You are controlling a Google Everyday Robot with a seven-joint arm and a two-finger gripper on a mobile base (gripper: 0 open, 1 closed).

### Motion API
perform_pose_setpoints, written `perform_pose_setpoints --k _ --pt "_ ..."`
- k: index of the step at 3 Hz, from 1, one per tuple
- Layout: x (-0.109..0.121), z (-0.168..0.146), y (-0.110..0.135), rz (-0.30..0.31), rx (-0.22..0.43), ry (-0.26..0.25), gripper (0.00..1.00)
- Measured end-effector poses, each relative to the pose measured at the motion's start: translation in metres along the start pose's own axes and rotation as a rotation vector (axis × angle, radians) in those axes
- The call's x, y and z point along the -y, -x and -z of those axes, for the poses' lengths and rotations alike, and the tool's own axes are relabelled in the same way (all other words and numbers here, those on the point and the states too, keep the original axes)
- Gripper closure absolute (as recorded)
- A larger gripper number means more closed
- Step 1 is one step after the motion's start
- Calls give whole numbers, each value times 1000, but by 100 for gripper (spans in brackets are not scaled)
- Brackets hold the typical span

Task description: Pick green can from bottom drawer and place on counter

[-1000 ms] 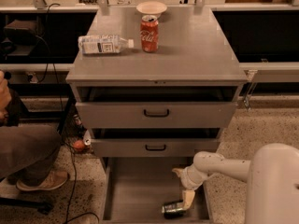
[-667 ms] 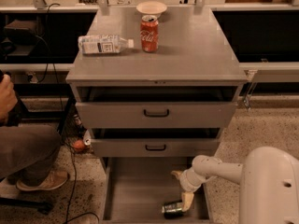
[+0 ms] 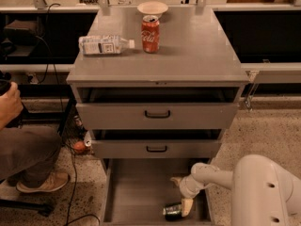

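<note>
The green can (image 3: 172, 211) lies on its side near the front right of the bottom drawer (image 3: 136, 192), which is pulled out. My gripper (image 3: 182, 194) hangs low inside the drawer, just above and behind the can, with its fingers spread open. One pale fingertip (image 3: 186, 206) is right beside the can's right end. The other fingertip (image 3: 177, 180) points back toward the cabinet. The counter (image 3: 193, 51) is the flat grey top of the cabinet above.
A red Coca-Cola can (image 3: 150, 34), a plastic bottle (image 3: 103, 45) lying on its side and a pale bowl (image 3: 152, 7) are on the counter. The two upper drawers (image 3: 157, 114) stand slightly open. A seated person (image 3: 21, 145) is at the left. Cables run across the floor.
My arm's bulk has shifted slightly in the lower right. The gripper has moved lower over the can, which has not moved.
</note>
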State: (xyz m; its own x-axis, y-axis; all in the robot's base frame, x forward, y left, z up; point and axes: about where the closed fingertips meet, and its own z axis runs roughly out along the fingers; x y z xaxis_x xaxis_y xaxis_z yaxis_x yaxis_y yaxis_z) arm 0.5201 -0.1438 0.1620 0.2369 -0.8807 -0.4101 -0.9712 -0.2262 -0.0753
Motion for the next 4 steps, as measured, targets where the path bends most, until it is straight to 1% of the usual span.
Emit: perform_pose_setpoints --k 1,2,3,4 --pt "-5 -22 -6 7 5 10 0" --pt "-11 -41 -7 20 7 26 20" --pt "-13 -47 -3 34 11 37 51" --pt "-13 -47 0 41 19 43 75"
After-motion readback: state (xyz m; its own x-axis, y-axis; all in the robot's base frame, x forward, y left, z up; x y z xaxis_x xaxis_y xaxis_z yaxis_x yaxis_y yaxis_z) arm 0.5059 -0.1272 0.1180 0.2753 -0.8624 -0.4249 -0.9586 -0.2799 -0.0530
